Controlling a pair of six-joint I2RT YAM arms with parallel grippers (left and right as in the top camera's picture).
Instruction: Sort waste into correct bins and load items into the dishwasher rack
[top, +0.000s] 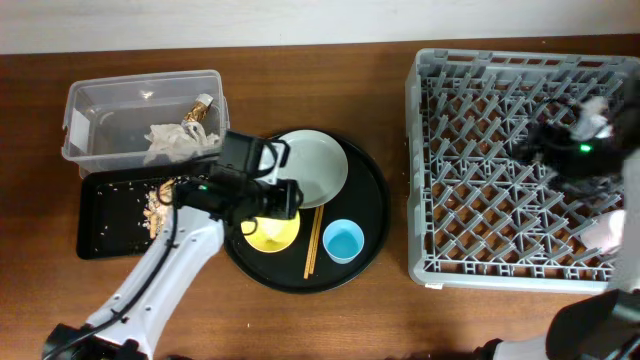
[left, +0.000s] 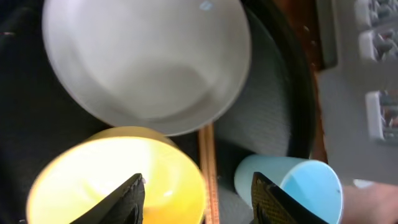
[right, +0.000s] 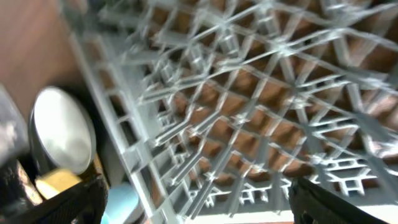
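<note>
Spreads the right gripper (right: 199, 202) wide and empty above the dishwasher rack (top: 520, 165), with pegs below both jaws. Holds the left gripper (left: 198, 198) open too, over the round black tray (top: 372, 200): plate (left: 146, 62) beyond the fingertips, yellow bowl (left: 118, 177) under one jaw, light-blue cup (left: 292, 183) beside the other. Shows the chopsticks (left: 207, 162) lying between the jaws, long axis straight ahead, pointing at the plate.
</note>
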